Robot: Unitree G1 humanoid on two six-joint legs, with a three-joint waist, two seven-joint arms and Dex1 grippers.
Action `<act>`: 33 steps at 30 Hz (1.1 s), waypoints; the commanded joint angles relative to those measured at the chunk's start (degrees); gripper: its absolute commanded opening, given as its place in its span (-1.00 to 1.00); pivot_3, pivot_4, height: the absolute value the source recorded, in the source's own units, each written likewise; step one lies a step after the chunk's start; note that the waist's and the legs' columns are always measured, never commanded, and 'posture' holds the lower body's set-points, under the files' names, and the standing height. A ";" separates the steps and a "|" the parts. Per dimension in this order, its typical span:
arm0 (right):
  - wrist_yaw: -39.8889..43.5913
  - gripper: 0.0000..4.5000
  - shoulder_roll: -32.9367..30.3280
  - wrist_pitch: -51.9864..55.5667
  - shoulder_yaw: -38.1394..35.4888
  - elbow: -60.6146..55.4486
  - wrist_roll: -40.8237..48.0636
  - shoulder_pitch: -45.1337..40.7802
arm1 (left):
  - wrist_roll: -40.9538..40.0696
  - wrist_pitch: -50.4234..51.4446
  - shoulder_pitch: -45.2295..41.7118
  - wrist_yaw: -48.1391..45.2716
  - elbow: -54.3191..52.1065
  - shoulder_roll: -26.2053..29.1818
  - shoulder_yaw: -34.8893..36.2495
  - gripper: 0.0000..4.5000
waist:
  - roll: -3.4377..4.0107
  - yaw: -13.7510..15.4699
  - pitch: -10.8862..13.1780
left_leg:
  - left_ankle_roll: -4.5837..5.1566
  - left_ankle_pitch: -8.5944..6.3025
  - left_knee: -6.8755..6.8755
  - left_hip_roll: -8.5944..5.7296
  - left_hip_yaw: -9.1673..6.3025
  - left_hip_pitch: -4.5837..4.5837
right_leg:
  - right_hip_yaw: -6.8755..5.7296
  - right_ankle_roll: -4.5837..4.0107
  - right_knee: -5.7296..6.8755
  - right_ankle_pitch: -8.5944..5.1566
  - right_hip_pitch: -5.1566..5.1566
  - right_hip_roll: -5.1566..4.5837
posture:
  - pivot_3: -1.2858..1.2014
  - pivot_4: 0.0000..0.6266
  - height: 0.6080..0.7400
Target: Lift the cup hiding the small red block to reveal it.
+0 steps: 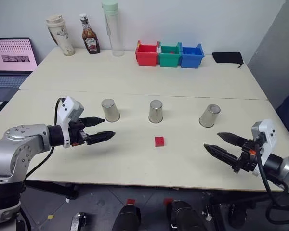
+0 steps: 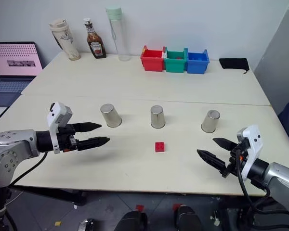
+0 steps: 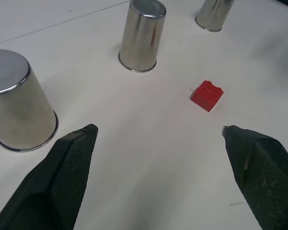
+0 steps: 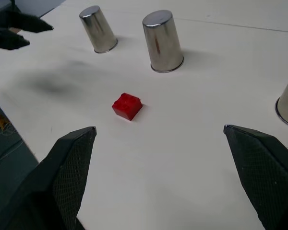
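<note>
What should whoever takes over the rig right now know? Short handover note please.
Left pincer: open, empty, hovering over the table near the left cup.
Right pincer: open, empty, hovering near the table's front edge, short of the right cup.
Three cups stand upside down in a row; middle cup sits just behind the red block.
Block lies bare on the table, under no cup, touching nothing.
Done: no cup is lifted.
Left: nothing is hidden to reveal as things lie; check the setup before any lift.

Small red block (image 1: 160,141) exposed on table, just before inverted middle cup (image 1: 155,111).
</note>
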 commanded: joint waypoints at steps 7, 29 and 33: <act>-0.60 1.00 -1.26 -3.68 -0.77 1.04 -0.16 0.68 | -1.05 -0.85 0.65 3.58 -3.65 -3.41 0.24 0.97 | -0.03 0.01 0.01 | -0.01 0.00 0.04 -0.04 0.10 0.04 | 0.04 0.03 0.02 0.02 0.04 -0.01 | 0.03 -0.52 1.00; -4.49 1.00 -0.62 -6.00 4.39 2.01 -1.03 -2.20 | -2.84 0.43 1.83 4.29 -6.90 -3.78 -1.89 0.97 | -0.03 0.02 0.00 | -0.01 0.01 0.05 -0.06 0.11 0.06 | 0.03 0.04 0.08 0.03 0.04 0.02 | 0.03 -0.52 1.00; -3.38 1.00 -1.66 -6.01 3.81 2.56 -1.07 -1.81 | -1.05 -1.42 1.59 3.78 -5.15 -3.07 -2.15 0.97 | -0.03 0.02 0.00 | -0.01 0.01 0.05 -0.05 0.10 0.06 | 0.03 0.04 0.08 0.02 0.04 0.03 | 0.03 -0.52 1.00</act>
